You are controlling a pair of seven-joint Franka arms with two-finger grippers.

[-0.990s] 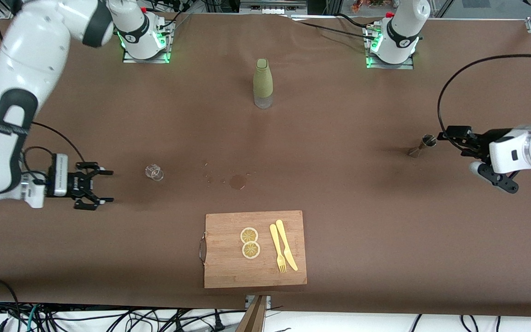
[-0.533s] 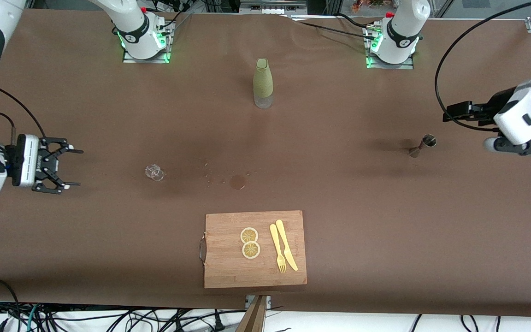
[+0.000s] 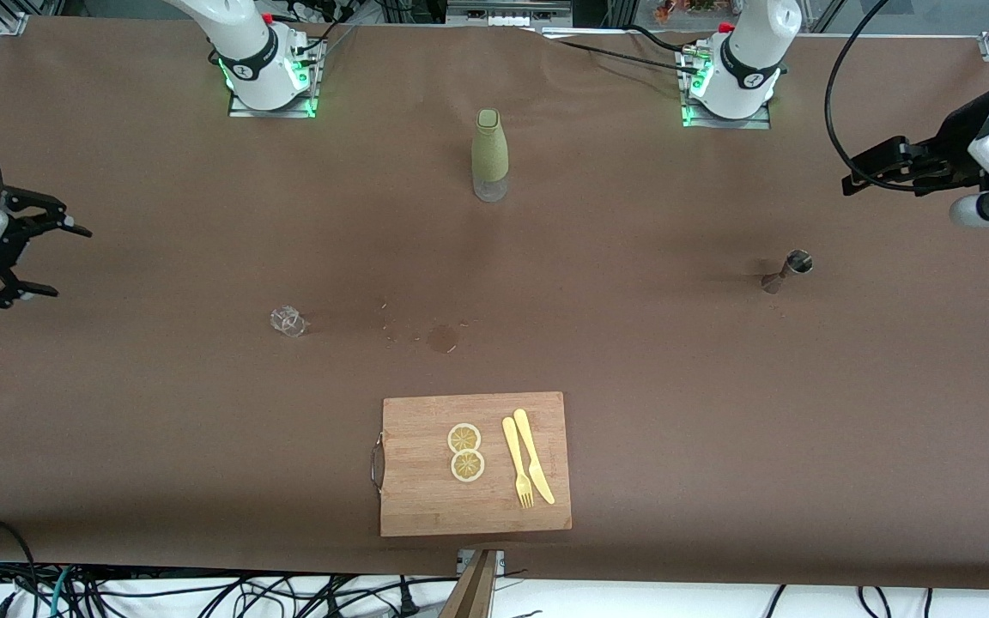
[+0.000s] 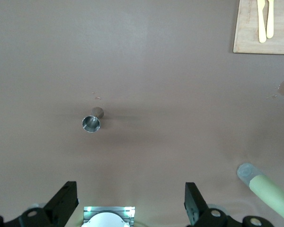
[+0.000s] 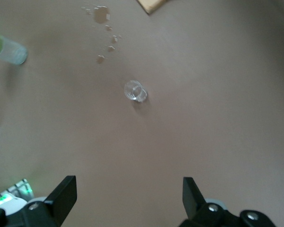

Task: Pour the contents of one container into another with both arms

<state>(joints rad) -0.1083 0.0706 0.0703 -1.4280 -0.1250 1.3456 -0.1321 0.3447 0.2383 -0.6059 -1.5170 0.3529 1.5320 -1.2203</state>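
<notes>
The tiny clear glass tumbler (image 3: 288,321) (image 5: 135,91) stands upright on the brown table toward the right arm's end. The steel jigger (image 3: 786,271) (image 4: 91,122) stands toward the left arm's end, its open mouth up. My right gripper (image 3: 71,263) (image 5: 128,189) hangs open and empty over the table's edge at its own end, well apart from the tumbler. Raised over the table at the left arm's end, my left gripper (image 3: 855,178) (image 4: 128,198) is open and empty, clear of the jigger.
An olive-green bottle (image 3: 489,154) stands mid-table near the bases. A wooden cutting board (image 3: 426,506) with two lemon slices, a fork and a knife lies near the front edge. A small wet stain (image 3: 441,338) marks the cloth between tumbler and board.
Both arms have pulled back and risen. The right gripper has drawn away from the tumbler toward its table end; the left gripper has left the jigger's side. Tumbler and jigger have not moved.
</notes>
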